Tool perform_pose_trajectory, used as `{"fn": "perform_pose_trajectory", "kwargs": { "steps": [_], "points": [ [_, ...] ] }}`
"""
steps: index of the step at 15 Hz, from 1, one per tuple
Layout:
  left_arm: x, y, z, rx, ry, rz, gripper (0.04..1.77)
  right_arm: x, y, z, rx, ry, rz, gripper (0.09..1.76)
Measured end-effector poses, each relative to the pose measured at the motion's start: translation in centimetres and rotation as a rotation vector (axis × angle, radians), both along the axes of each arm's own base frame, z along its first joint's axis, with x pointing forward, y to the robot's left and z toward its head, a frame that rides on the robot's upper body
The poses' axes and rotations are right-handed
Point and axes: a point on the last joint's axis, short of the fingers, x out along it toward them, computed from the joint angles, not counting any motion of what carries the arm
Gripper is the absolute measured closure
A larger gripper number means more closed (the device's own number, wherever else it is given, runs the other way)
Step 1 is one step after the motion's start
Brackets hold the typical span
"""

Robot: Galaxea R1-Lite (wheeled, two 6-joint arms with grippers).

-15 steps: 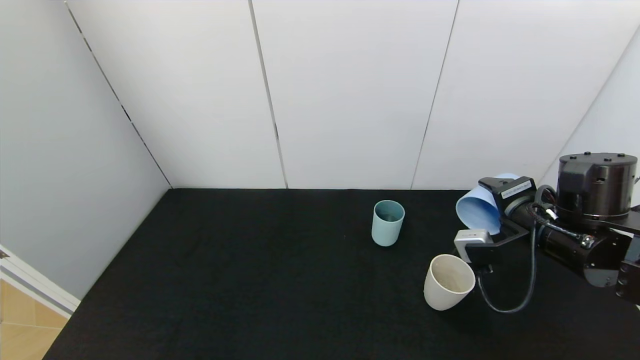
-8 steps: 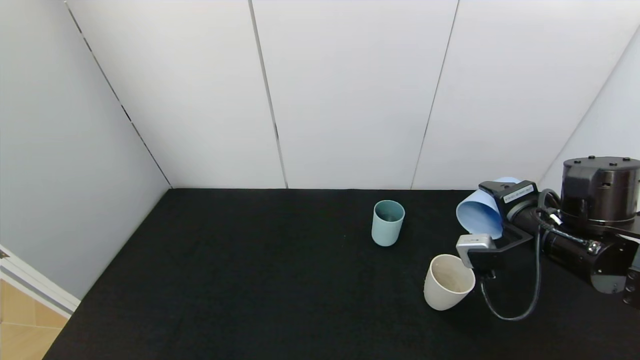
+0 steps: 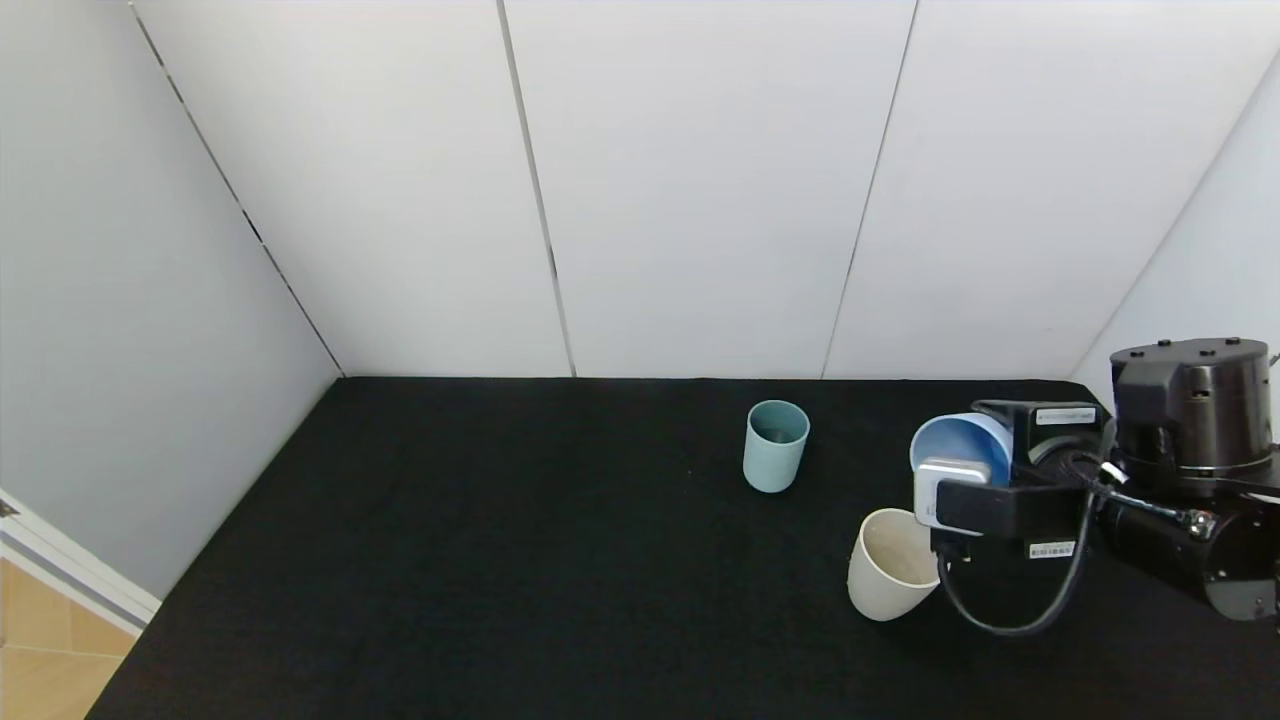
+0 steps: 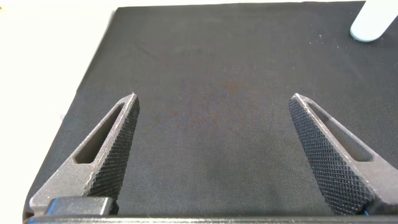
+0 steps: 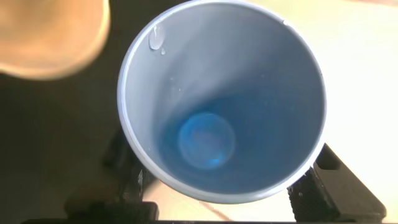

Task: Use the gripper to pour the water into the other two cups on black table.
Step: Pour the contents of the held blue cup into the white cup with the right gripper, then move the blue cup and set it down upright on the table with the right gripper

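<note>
Since the earlier frames the right gripper has turned the light blue cup somewhat, and the cup's open mouth still shows to the head camera. That gripper pinches the light blue cup, one finger on each side of its wall, and holds it off the worktop just above and behind the cream-beige cup. In the right wrist view the light blue cup fills the picture; a little clear water pools at its bottom and a few drops cling near the rim. An edge of the cream-beige cup shows beside that rim, out of focus.

On the black worktop the cream-beige cup stands upright, with the gripper's white-and-black box overlapping its far rim in the head view. Whether it holds water cannot be made out. Beyond the cream-beige cup and toward the robot's left stands the slim teal-green cup, upright and well apart from it; its contents cannot be judged either.

Only its own wrist view shows the left gripper: its two textured fingers are spread wide over bare worktop, holding nothing. At the far corner of that view a pale cup base rests on the cloth; which cup it is cannot be told.
</note>
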Motion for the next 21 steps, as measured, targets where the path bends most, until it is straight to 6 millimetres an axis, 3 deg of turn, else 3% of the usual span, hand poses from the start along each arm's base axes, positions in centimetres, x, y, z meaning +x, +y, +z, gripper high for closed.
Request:
{"fn": "perform_pose_trajectory", "kwargs": {
  "steps": [5, 14, 17, 21],
  "points": [
    [0.0, 0.0, 0.0, 0.0, 0.0, 0.001, 0.09, -0.2, -0.7, 1.7, 0.392, 0.05, -0.019, 0.59],
    [0.0, 0.0, 0.0, 0.0, 0.0, 0.001, 0.09, 4.6, -7.7, 7.3, 0.999, -0.015, -0.115, 0.59],
    [0.0, 0.0, 0.0, 0.0, 0.0, 0.001, 0.09, 6.2, -8.9, 7.5, 1.164, 0.029, -0.133, 0.59],
    [0.0, 0.0, 0.0, 0.0, 0.0, 0.001, 0.09, 8.3, -9.9, 5.8, 1.297, 0.101, -0.163, 0.59]
  ]
}}
